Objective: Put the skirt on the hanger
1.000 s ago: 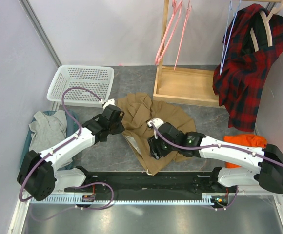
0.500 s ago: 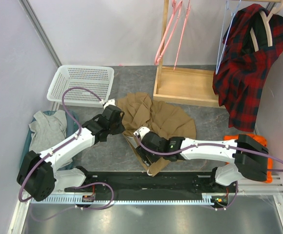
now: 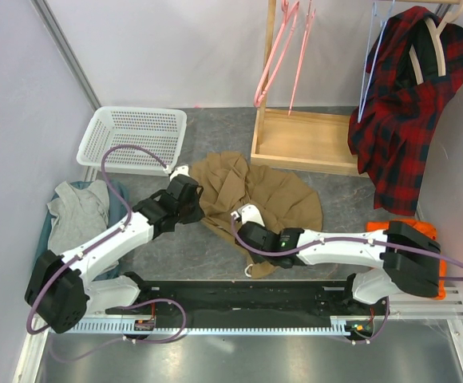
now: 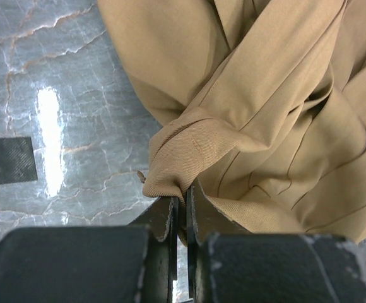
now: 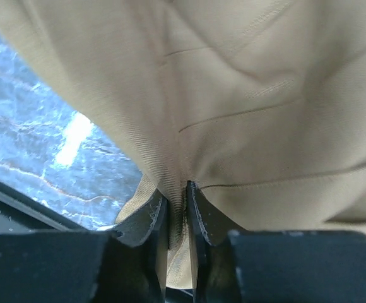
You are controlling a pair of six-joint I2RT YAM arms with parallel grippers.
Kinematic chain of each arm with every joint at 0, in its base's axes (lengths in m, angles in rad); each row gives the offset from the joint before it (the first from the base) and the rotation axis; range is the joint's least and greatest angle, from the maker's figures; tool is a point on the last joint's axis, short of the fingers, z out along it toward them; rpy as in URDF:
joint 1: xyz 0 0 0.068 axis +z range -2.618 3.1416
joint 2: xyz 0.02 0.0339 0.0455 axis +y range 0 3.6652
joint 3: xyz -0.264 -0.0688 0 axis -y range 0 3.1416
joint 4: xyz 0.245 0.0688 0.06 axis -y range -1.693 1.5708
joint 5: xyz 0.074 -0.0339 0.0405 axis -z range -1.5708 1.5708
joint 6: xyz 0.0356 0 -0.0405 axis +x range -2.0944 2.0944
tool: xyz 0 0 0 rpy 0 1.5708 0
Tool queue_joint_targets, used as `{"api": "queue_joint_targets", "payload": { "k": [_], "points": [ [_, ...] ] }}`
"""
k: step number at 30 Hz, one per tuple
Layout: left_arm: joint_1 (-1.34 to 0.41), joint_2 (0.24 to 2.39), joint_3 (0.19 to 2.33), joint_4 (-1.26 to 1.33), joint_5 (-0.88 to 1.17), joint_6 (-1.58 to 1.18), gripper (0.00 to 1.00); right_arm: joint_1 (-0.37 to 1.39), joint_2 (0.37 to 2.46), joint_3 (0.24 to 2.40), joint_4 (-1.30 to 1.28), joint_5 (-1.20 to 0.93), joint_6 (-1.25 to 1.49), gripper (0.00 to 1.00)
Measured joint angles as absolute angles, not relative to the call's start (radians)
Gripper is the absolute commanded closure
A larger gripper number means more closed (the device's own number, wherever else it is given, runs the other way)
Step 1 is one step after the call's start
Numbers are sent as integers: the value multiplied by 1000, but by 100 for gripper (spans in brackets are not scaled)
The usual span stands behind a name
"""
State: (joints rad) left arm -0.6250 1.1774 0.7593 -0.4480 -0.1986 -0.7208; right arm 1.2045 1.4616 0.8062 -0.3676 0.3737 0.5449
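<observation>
skirt point(image 3: 267, 195): soft, light, floppy tan cloth heaped on the worktop point(image 3: 207, 255), spreading ahead of both jaws | left gripper point(image 4: 182, 205): jaws closed, pinching a bunched edge fold | right gripper point(image 5: 177, 202): jaws nipped on cloth too | reckon loose folds slip, so grab the waistband | pink hanger point(image 3: 278, 56): far beyond the jaws

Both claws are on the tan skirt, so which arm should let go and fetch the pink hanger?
Probably the right: its base sits on the side of the wooden rack where the thin pink hanger hangs. Both the right claw and left claw are pinching the tan-brown cloth skirt.
</observation>
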Motion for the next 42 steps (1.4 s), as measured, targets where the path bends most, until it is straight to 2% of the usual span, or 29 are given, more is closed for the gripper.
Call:
{"api": "queue_joint_targets", "payload": {
  "k": [2, 3, 4, 8, 19, 25, 28, 31, 32, 35, 42],
  "points": [
    [-626, 1162, 754, -459, -199, -721, 98, 1205, 1436, 802, -381, 402, 562, 67],
    [-626, 1154, 752, -464, -201, -721, 98, 1204, 1419, 800, -387, 413, 569, 55],
    [-626, 1145, 751, -472, -204, -721, 98, 1203, 1400, 799, -396, 423, 574, 51],
    [-626, 1126, 750, -488, -218, -721, 98, 1193, 1342, 796, -432, 440, 580, 41],
    [-626, 1123, 750, -500, -218, -721, 98, 1187, 1311, 769, -441, 442, 588, 41],
    [-626, 1124, 750, -500, -220, -721, 98, 1187, 1173, 735, -446, 417, 595, 41],
    [-626, 1126, 750, -501, -224, -721, 98, 1187, 1158, 730, -445, 408, 599, 46],
    [-626, 1126, 750, -501, -224, -721, 98, 1187, 1176, 717, -445, 393, 601, 66],
    [-626, 1126, 750, -501, -224, -721, 98, 1187, 1186, 713, -444, 389, 603, 78],
    [-626, 1126, 750, -500, -220, -722, 98, 1187, 1216, 699, -432, 374, 612, 100],
    [-626, 1103, 750, -516, -216, -722, 98, 1166, 1242, 689, -418, 411, 633, 100]
  ]
}}
